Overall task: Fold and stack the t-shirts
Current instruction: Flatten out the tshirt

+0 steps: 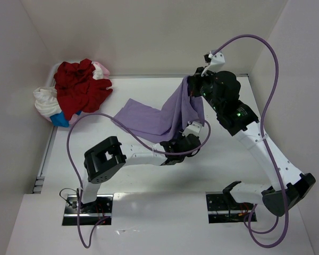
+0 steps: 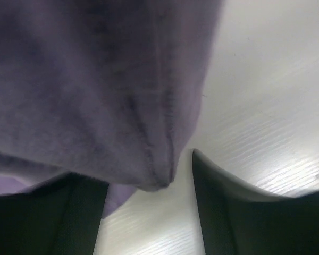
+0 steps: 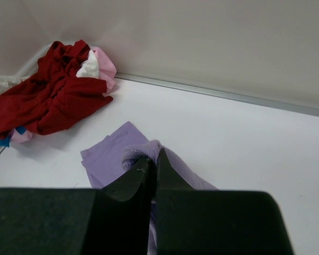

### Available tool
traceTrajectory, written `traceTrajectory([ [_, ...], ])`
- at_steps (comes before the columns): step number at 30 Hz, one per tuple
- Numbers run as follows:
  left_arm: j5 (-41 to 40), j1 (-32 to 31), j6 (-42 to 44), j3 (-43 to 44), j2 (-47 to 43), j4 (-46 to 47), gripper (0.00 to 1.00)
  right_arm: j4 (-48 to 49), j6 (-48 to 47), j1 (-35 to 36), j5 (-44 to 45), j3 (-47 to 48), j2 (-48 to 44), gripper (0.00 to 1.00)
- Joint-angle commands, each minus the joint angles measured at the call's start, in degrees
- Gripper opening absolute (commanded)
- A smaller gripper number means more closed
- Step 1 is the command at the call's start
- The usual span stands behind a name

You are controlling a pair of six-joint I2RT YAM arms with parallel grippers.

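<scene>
The lavender-purple t-shirt lies partly on the table, and its right part is lifted. My right gripper is shut on a bunched edge of it and holds that edge above the table; the wrist view shows its jaws pinched on the cloth. My left gripper is open under the hanging cloth. A hemmed corner of the shirt hangs between its fingers without being clamped. The red t-shirt, the white one and the pale pink one lie crumpled in a pile at the back left.
A blue piece of cloth pokes out of the pile's front. The pile also shows in the right wrist view. White walls close in the table at the back and on both sides. A metal strip runs along the back wall's foot.
</scene>
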Motion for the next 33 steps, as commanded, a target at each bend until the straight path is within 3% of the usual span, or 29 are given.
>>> traceTrajectory([
  [1,-1.7,0.0,-1.5,2.0,0.2,4.1,0.45,2.4,0.1,0.6,1.0,3.1,-1.3,0.0],
  [5,-6.4,0.0,-2.8,2.0,-2.5,0.0,0.05,1.8,-1.0,0.6,5.7,3.1,-1.3,0.0],
  [6,-6.4,0.0,-3.5,1.3,-5.1,-1.6,0.0,1.8,-1.0,0.6,8.8,3.1,-1.3,0.0],
  [11,-3.1,4.5,-3.5,0.0,-17.4,-8.3,0.0,0.0,-2.1,-1.5,17.8,3.6,-1.3,0.0],
  [15,-4.1,10.0,2.6,2.9,-28.8,-11.6,0.0,-0.5,-2.1,-4.0,18.4,4.2,-1.9,0.0],
  [18,-4.1,15.9,8.5,8.0,-31.8,-14.6,0.0,-0.5,-1.5,-4.5,17.0,4.9,-2.4,0.0],
  [21,-1.2,20.4,16.0,17.0,-32.3,-16.5,0.0,-1.1,-0.9,-4.5,16.4,6.2,-3.6,0.0],
  [27,-4.9,21.0,30.8,36.5,-27.4,-19.6,0.0,-3.4,-1.6,-4.5,16.4,12.0,-6.5,0.0],
  [33,-10.8,21.0,36.4,43.3,-25.6,-16.4,0.0,-5.5,-3.3,-4.5,16.5,19.0,-8.0,0.0],
])
